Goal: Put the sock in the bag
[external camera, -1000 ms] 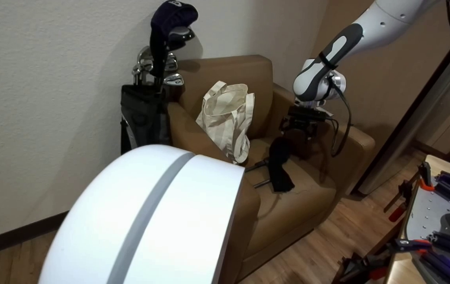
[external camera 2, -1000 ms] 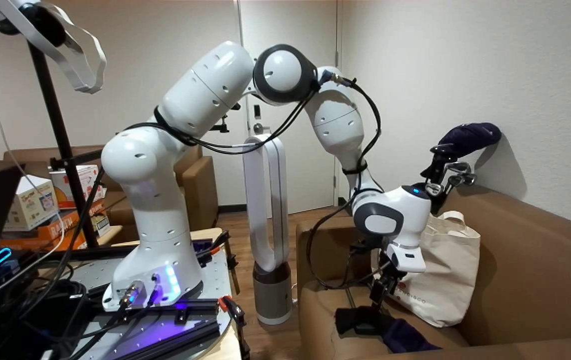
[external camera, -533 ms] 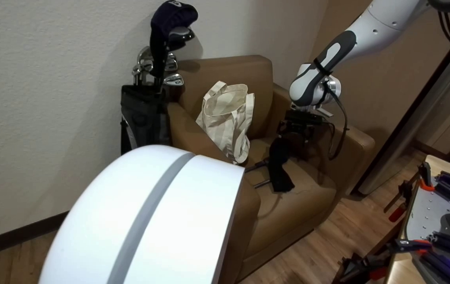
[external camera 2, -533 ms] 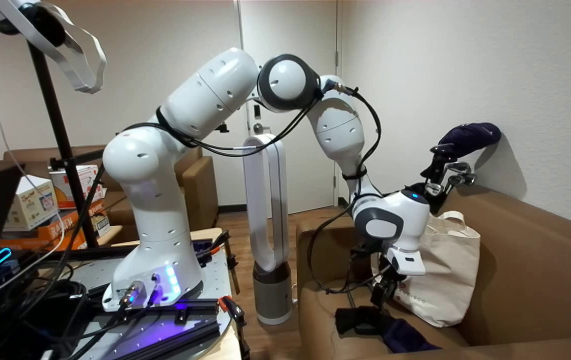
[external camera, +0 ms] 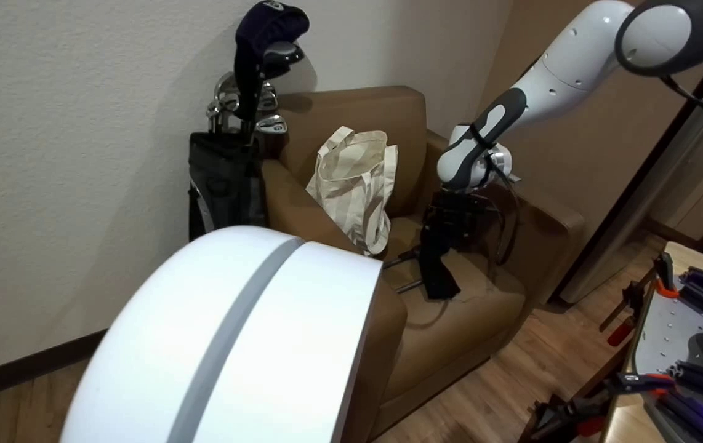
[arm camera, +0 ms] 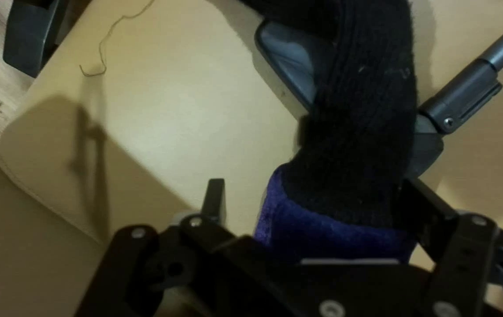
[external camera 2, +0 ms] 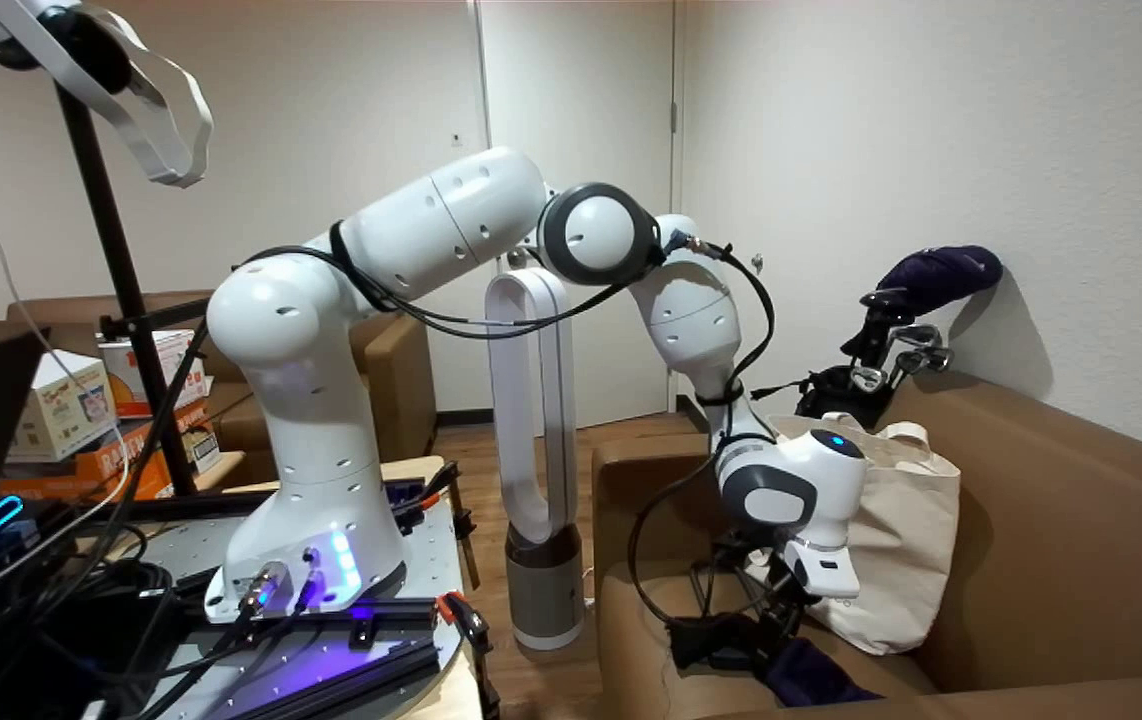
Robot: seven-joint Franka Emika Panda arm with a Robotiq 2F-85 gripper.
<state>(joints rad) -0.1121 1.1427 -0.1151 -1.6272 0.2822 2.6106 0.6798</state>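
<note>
One sock (arm camera: 357, 145), just the one! Bags, make it two: a single tote bag (external camera: 351, 184), a single golf bag (external camera: 227, 184)! One robot arm (external camera 2: 599, 240), one end effector (arm camera: 313, 191), two fingers (arm camera: 214, 200) on it! Two thin rods (external camera: 410, 286), one tower fan (external camera 2: 561, 450), and golf clubs (external camera: 271, 124) too bunched to count!

The Panda arm (external camera 2: 491, 205) has sunk toward the sock (external camera: 439, 280). In both exterior views the gripper (external camera: 444, 232) has come lower and now overlaps more of the sock, in an exterior view covering its upper end. In the wrist view the sock now lies between the parted fingers (arm camera: 215, 200). High above the sock, the elbow (external camera 2: 599, 238) has dropped; in an exterior view its dark-edged cover (external camera: 659, 35) has swung well into sight. Beyond the sock, the white flange (external camera 2: 824, 568) now hides most of the lettering on the canvas tote bag (external camera 2: 916, 540), while more of the tote's top and the golf bag (external camera 2: 843, 402) shows.
</note>
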